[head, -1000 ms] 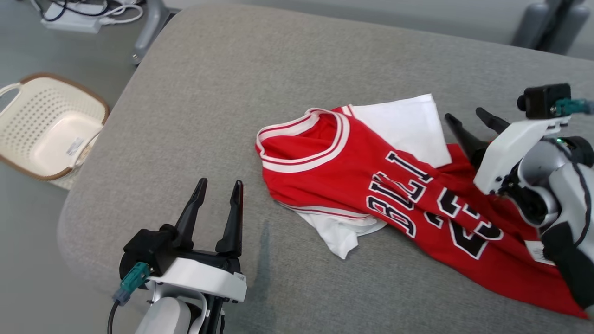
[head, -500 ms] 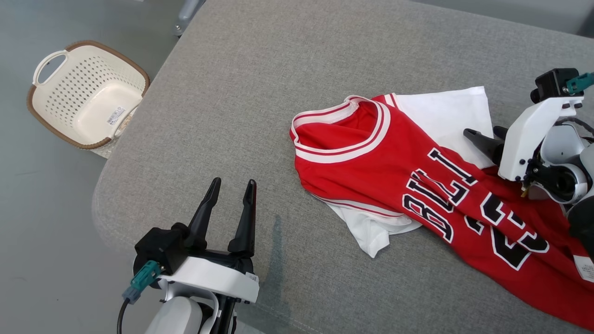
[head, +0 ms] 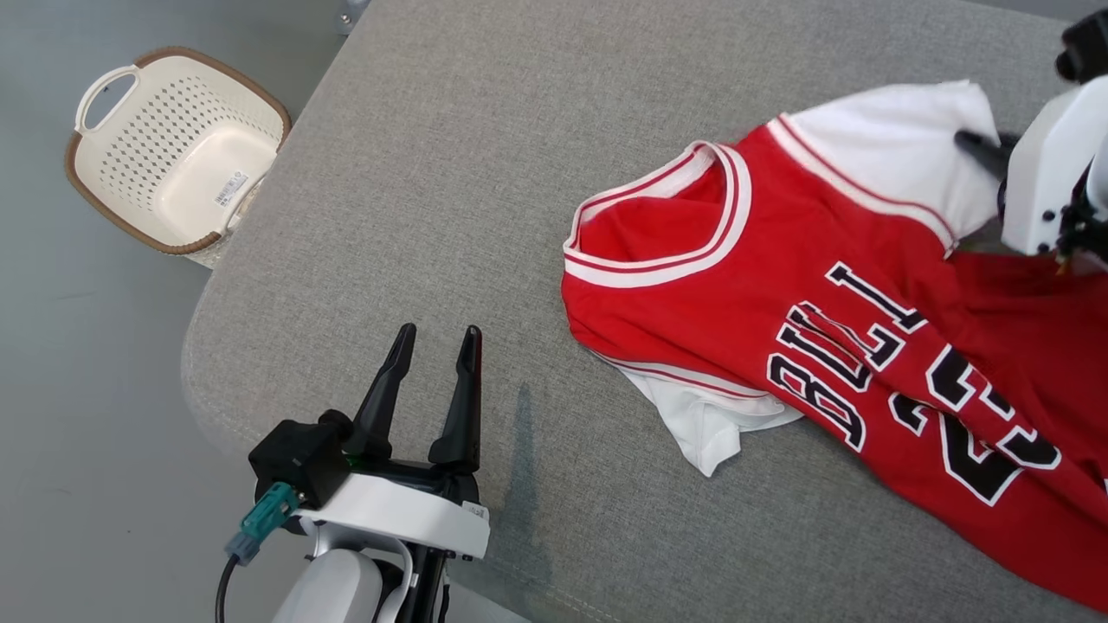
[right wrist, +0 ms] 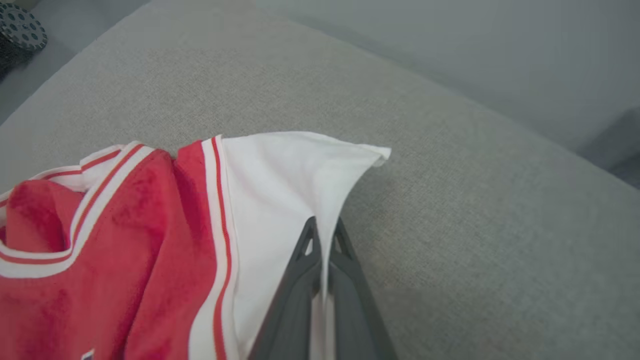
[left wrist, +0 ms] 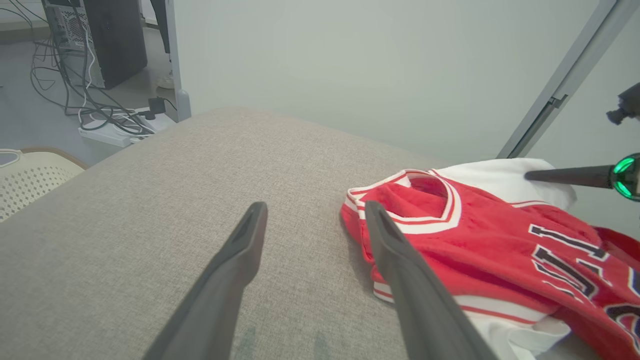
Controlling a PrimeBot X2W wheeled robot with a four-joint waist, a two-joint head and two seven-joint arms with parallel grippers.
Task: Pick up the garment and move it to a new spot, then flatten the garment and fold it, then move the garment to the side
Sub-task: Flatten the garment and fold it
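Our right gripper has just clamped shut on the edge of the white sleeve. A second ago its fingers stood apart beside it. The sleeve's corner now rises off the grey cushion, so we judge the pickup begun. Our left gripper hangs spread and empty. The red jersey lies rumpled toward the cushion's right. Bare fabric stretches left and farther back, but the rounded left edge drops to the floor, where a laundry basket stands.

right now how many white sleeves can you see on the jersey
2: far sleeve is pinched by the right gripper; near sleeve lies loose on the grey cushion.
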